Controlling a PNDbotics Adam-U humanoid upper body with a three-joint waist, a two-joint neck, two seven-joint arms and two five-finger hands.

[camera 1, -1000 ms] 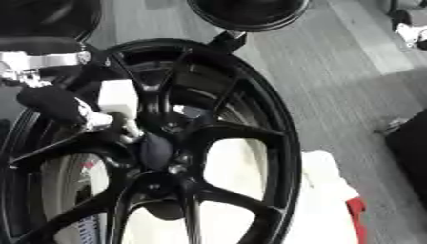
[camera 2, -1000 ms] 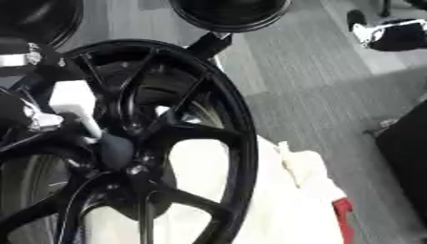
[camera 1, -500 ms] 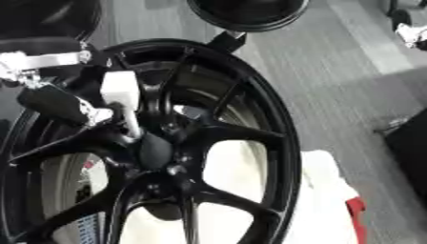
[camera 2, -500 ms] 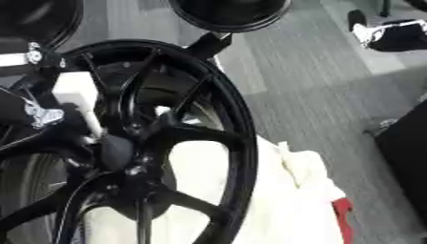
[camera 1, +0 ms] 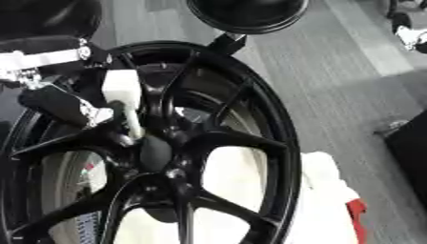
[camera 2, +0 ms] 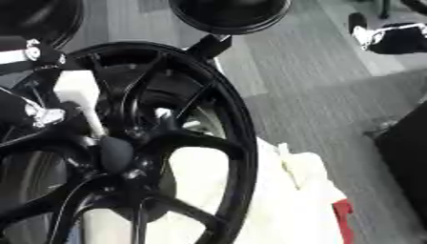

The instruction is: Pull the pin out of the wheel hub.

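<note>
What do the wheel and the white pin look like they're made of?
The wheel looks like cast metal with a glossy black painted finish: light glints along its rim and spokes. The pin seems to be matte white plastic, with a blocky head and slim shaft showing no shine, though painted metal can't be ruled out.

Grey striped carpet floor [camera 1: 333,71]; white cloth [camera 2: 292,200] at lower right; black furniture edge [camera 1: 413,152] at right.

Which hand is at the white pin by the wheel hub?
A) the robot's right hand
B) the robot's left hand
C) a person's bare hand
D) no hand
B: the left hand enters from the view's left, its fingers at the white pin above the wheel hub.
</note>
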